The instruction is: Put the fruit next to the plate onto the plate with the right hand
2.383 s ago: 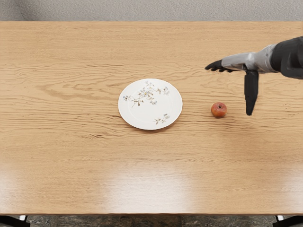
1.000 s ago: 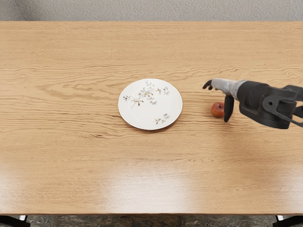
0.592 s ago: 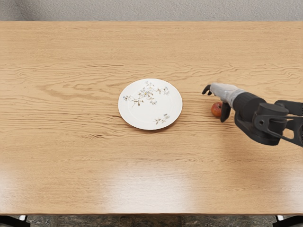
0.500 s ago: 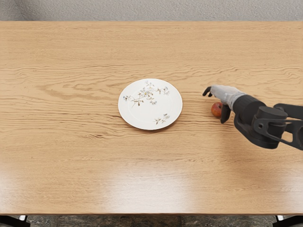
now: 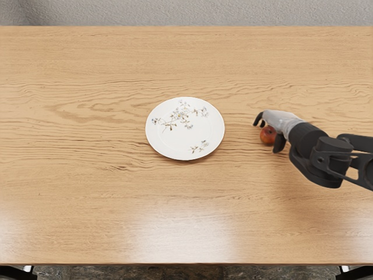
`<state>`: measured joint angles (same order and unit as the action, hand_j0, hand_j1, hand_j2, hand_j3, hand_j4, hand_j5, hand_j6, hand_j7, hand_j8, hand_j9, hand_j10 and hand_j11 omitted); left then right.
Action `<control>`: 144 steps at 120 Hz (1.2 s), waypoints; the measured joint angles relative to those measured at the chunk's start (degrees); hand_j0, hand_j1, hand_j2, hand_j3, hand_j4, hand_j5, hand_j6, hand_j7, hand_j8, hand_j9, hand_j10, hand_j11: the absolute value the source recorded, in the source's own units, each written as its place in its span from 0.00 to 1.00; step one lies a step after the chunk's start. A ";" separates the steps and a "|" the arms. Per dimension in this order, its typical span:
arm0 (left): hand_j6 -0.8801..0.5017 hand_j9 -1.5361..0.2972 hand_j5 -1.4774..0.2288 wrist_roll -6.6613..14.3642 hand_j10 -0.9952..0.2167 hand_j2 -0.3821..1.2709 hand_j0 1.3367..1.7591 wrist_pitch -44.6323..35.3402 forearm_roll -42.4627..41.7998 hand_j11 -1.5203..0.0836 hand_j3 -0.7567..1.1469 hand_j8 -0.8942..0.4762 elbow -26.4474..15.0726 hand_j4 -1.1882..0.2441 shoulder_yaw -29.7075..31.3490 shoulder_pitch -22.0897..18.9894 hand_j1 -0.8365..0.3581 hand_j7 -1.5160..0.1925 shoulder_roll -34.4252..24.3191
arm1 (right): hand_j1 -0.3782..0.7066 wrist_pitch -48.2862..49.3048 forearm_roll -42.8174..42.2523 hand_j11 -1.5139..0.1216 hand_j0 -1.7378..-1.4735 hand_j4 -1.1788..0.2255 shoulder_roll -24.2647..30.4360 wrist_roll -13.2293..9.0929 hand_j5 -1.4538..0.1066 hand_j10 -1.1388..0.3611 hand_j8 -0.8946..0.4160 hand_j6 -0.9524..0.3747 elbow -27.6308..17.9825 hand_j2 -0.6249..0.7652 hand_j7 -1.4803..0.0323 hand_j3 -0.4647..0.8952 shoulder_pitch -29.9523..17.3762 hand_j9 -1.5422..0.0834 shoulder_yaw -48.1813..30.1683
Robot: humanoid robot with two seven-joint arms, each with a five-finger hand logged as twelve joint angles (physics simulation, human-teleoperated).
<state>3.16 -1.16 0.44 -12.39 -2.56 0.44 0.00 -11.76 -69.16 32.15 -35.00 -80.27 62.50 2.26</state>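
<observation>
The right hand [image 5: 274, 125] was high up near the upper right of the picture. It has come down and to the left, bit by bit. Now it sits right over the apple [image 5: 267, 136], a little right of the middle. Before, all of the apple showed. Now the hand hides its top and right side. The thumb [image 5: 280, 143] used to hang down long and far from the apple. Now it looks short and sits just beside the apple's right side. The dark fingertips [image 5: 257, 121] have dropped lower and poke out up and left of the apple. The big dark arm [image 5: 320, 157] has slid down to the lower right.
</observation>
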 joint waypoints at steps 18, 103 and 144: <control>0.64 0.84 0.87 -0.01 0.82 0.23 0.76 0.01 0.00 0.95 0.40 0.65 0.00 0.83 0.00 0.00 0.99 0.89 0.00 | 0.52 -0.02 0.11 0.57 0.30 0.52 0.20 0.00 0.56 0.46 0.34 0.37 0.22 0.39 0.59 0.34 -0.23 0.59 -0.23; 0.64 0.84 0.87 -0.01 0.82 0.23 0.76 0.01 0.00 0.95 0.40 0.65 0.00 0.83 0.00 0.00 0.99 0.89 0.00 | 0.58 0.73 0.83 0.36 0.40 0.36 -1.22 -0.02 0.34 0.29 0.34 0.38 3.94 0.51 0.37 0.34 -0.37 0.38 -2.89; 0.64 0.84 0.87 -0.01 0.82 0.23 0.76 0.01 0.00 0.95 0.40 0.65 0.00 0.83 0.00 0.00 0.99 0.89 0.00 | 0.58 0.88 0.69 0.33 0.34 0.34 -9.63 -0.01 0.30 0.28 0.34 0.38 4.03 0.55 0.35 0.34 5.66 0.35 -4.72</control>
<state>3.15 -1.14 0.44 -12.39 -2.56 0.44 0.00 -10.88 -68.46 22.52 -35.01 -76.25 68.17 -2.46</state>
